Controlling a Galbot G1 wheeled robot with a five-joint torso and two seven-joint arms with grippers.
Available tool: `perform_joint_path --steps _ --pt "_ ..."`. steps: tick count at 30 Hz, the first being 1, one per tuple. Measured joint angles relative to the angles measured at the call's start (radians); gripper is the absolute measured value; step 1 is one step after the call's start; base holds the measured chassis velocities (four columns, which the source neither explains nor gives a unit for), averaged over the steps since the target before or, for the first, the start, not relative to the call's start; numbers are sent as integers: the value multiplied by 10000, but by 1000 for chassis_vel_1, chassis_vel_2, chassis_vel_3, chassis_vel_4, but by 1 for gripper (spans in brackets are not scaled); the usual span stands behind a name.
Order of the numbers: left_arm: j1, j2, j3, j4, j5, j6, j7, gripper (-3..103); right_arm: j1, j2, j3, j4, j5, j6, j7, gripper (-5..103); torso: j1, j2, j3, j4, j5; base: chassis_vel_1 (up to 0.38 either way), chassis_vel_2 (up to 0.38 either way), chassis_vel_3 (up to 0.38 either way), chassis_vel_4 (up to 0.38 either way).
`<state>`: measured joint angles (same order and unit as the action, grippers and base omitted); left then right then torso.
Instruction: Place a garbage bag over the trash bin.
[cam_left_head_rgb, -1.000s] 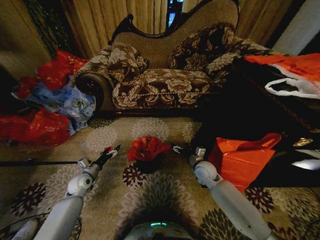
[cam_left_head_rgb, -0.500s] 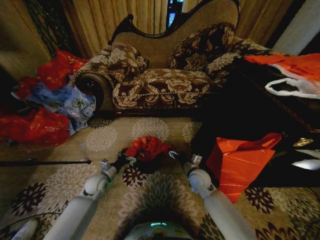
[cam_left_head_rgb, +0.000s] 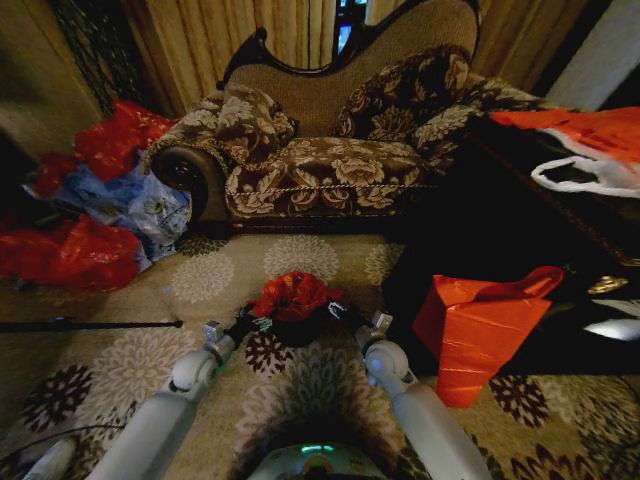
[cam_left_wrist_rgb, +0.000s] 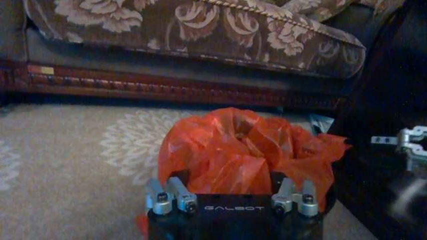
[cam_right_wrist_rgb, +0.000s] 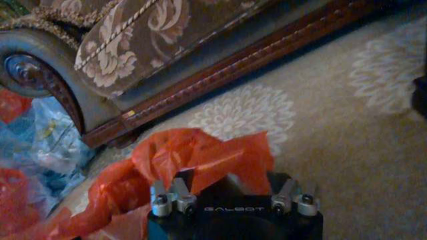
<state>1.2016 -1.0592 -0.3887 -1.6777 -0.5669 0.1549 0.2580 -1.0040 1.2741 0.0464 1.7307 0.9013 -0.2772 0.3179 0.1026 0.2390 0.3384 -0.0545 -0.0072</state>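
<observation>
The left hand (cam_left_head_rgb: 247, 322) and right hand (cam_left_head_rgb: 338, 311) have been brought closer against the garbage bag (cam_left_head_rgb: 292, 295) on the trash bin (cam_left_head_rgb: 297, 331); their grip cannot be told.

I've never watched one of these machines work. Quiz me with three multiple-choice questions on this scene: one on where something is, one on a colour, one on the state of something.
1. Where does the trash bin stand?
A. On the sofa
B. On the carpet between the two arms
C. Among the heaped bags

2. What colour is the garbage bag?
A. Red
B. Green
C. White

3. How does the garbage bag sit now?
A. Folded flat on the carpet
B. Hanging from the sofa arm
C. Bunched up on top of the trash bin

Answers:
1. B: the head view shows it on the patterned carpet, with the left gripper on one side and the right gripper on the other.
2. A: it is shiny red plastic.
3. C: it is crumpled in a heap above the dark trash bin, in front of the sofa.
</observation>
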Motion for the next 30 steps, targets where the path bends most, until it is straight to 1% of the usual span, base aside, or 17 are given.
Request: perform_joint_path --steps 2,3,4,5,6,10,12,14,15,18,19,21,23,26,28,29,30 --pt "6 -38 -2 57 -8 -8 15 68 131 182 -47 -270 -2 92 -133 61 0 0 0 0 1 0 0 0 0" --pt "6 -38 -2 57 -8 -8 15 68 131 182 -47 -270 -2 92 -133 61 0 0 0 0 1 0 0 0 0" --pt "4 -48 -5 72 -12 -12 22 62 187 252 -60 -350 -2 111 -140 61 0 0 0 0 1 0 0 0 0" --pt "0 -74 -8 95 -19 -17 38 57 304 391 -85 -486 -2 138 -142 50 0 0 0 1 0 0 0 0 0" --pt "0 -74 -8 95 -19 -17 38 57 304 391 -85 -486 -2 138 -142 50 0 0 0 1 0 0 0 0 0" --pt "-6 -170 -10 202 -20 -55 96 36 472 583 -93 -518 109 151 48 42 0 0 0 1 2 0 0 0 0" --pt "-4 -190 -9 230 -16 -86 124 36 499 569 -131 -501 187 148 100 46 0 0 0 0 0 0 0 0 0" --pt "0 -232 -10 261 -3 -135 158 24 599 554 -265 -630 237 143 134 47 0 0 0 0 0 0 0 0 0" --pt "0 -232 -10 261 -3 -135 158 24 599 554 -265 -630 237 143 134 47 0 0 0 0 0 0 0 0 0" --pt "-3 -249 -10 292 3 -177 170 8 796 673 -448 -926 246 130 175 50 0 0 0 1 1 0 0 0 0" --pt "-3 -249 -10 292 3 -177 170 8 796 673 -448 -926 246 130 175 50 0 0 0 1 1 0 0 0 0" --pt "-6 -259 -10 302 5 -210 172 2 905 691 -620 -1069 239 136 178 43 0 0 0 1 0 0 0 0 0" --pt "-5 -268 -10 303 11 -223 172 2 949 693 -677 -1119 232 160 177 41 0 0 0 1 1 0 0 0 0" --pt "40 -311 -21 296 41 -290 184 0 1027 651 -737 -1148 200 245 178 27 0 0 0 1 1 0 0 0 0" --pt "59 -316 -24 283 45 -296 186 0 1028 613 -758 -1138 183 254 177 27 0 0 0 1 1 0 0 0 0" --pt "86 -329 -28 260 55 -316 189 0 1031 538 -807 -1121 114 277 159 16 0 0 0 0 1 0 0 0 0" --pt "104 -341 -34 243 63 -331 193 0 1031 489 -836 -1115 32 303 141 16 0 0 0 0 1 0 0 0 0"
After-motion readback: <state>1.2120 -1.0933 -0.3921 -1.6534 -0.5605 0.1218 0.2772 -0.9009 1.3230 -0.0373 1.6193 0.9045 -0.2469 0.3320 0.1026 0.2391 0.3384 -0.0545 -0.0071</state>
